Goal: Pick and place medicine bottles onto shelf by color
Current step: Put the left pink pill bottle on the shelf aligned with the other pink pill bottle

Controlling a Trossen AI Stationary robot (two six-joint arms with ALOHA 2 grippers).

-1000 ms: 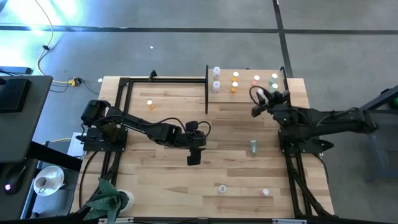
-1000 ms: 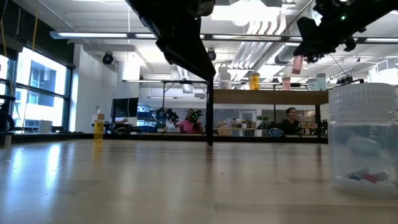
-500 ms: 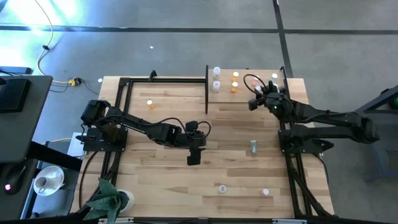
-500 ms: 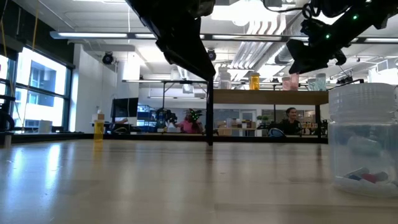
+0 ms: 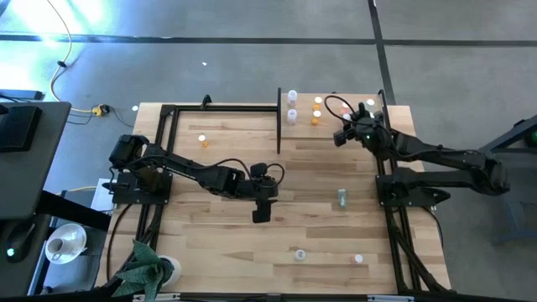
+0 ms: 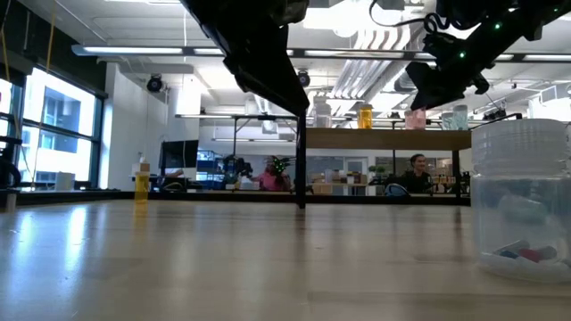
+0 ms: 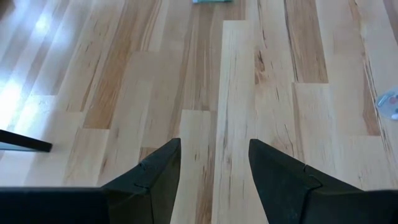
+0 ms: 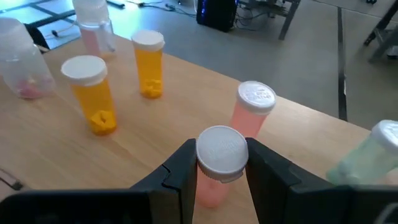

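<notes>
Two orange bottles (image 8: pixel 93 93) are standing on the shelf (image 8: pixel 56 162) as our right gripper (image 8: pixel 221 165) is pinching a pink bottle (image 8: pixel 219 163) — apparently just above it; left gripper (image 7: pixel 214 165) is hovering, parted, mid-table.

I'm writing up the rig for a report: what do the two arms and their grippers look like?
Both arms are dark, jointed and slim. The left gripper has two black, wedge-shaped fingers with angled faces. The right gripper has similar black fingers. A thin black cable loops above the right arm's wrist in the high view, and a small green light glows there.
</notes>
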